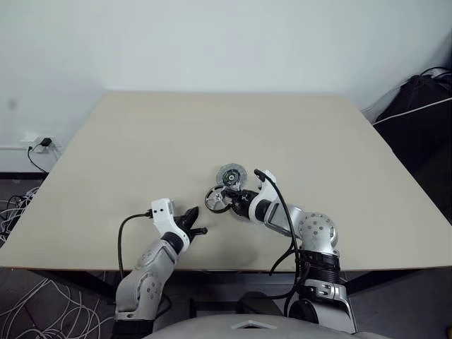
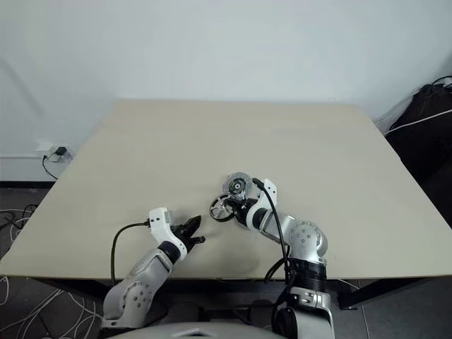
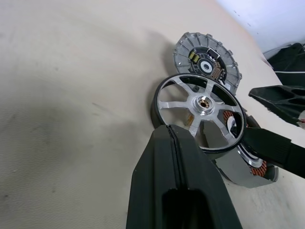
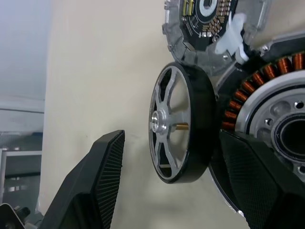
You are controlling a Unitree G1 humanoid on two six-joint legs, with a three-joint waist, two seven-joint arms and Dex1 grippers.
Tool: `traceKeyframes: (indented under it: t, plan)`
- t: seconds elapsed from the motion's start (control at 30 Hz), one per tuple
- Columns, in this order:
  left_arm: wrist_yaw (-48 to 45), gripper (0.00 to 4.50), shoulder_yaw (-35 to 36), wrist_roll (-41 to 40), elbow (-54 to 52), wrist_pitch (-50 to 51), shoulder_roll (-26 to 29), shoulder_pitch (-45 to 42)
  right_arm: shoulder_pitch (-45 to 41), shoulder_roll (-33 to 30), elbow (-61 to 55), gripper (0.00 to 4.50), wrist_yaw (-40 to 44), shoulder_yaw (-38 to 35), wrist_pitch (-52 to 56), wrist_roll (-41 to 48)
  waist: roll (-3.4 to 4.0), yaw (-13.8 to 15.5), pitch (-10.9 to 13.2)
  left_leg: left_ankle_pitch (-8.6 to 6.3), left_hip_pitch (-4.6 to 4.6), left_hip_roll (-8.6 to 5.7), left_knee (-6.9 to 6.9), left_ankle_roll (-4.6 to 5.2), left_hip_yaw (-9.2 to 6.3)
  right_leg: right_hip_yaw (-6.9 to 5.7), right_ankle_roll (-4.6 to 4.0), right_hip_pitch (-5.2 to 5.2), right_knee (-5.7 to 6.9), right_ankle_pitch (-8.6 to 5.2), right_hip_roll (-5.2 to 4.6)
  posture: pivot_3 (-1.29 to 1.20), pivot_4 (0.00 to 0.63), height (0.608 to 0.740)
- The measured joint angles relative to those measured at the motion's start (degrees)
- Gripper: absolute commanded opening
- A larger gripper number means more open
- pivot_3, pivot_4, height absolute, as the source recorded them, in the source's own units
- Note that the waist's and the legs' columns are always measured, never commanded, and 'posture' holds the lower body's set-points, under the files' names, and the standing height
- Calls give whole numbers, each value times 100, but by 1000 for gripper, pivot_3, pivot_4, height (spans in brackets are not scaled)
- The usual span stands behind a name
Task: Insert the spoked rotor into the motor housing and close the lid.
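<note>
The spoked rotor [image 4: 178, 124], silver spokes in a black rim, stands tilted on its edge and leans against the motor housing [image 4: 267, 114], whose copper windings ring a silvery centre. Just behind them the ribbed silver lid [image 3: 205, 59] lies flat with its dark centre up. My right gripper [image 4: 174, 143] is open: one finger [image 4: 252, 181] is in front of the housing, and the other finger [image 4: 95, 186] is clear of the rotor's spoked face. My left gripper [image 1: 194, 229] is shut and empty, a short way to the left of the rotor [image 1: 216, 199].
The beige table [image 1: 141, 155] stretches wide and bare behind and beside the parts. Its front edge runs just under both arms. Cables lie on the floor at the left and a dark bag [image 1: 424, 106] sits off the right side.
</note>
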Motion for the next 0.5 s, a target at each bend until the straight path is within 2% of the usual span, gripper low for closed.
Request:
traceKeyframes:
  t: [0.3,0.33,0.5]
  plan:
    - [0,0,2,0,0,0,1,0,1,0,71,492,4,2,-65,-11,1,-11,0,0,0,0,0,0,0,1,1,0,0,0,-1,0,0,740]
    - [0,0,1,0,0,0,0,0,1,0,71,381,5,4,-71,-11,1,-12,0,0,0,0,0,0,0,1,1,1,0,0,-1,0,0,740]
    - [0,0,-1,0,0,4,0,0,1,0,71,382,1,2,-113,-12,2,-16,0,0,0,0,0,1,0,0,1,1,0,1,-1,0,0,740]
